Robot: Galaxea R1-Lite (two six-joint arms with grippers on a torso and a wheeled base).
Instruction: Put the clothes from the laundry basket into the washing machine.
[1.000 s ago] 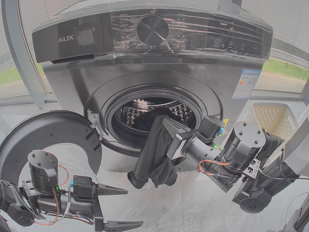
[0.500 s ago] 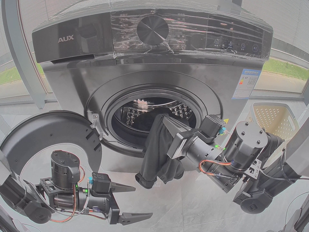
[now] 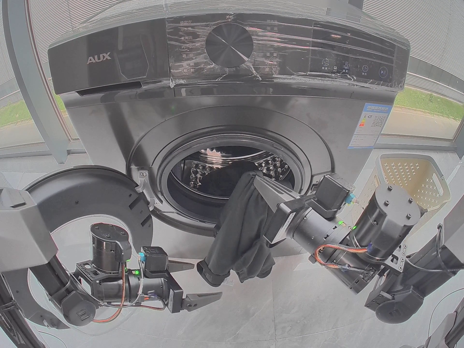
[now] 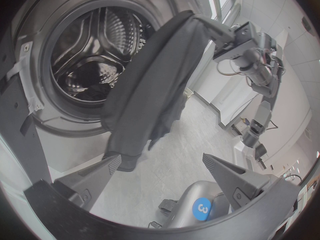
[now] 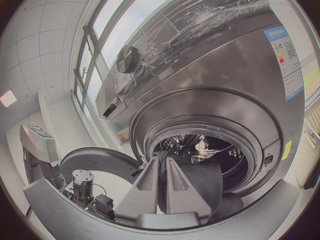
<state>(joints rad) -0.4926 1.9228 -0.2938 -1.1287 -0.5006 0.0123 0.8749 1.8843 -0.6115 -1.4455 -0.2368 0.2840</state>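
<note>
Right gripper pinches the dark garment at the drum mouth, long tail hanging straight down outside it, nearest the left gripper, jaws spread, below.

drum mouth: left half free | right half: blocked by hanging black garment | door: open, near left
</note>
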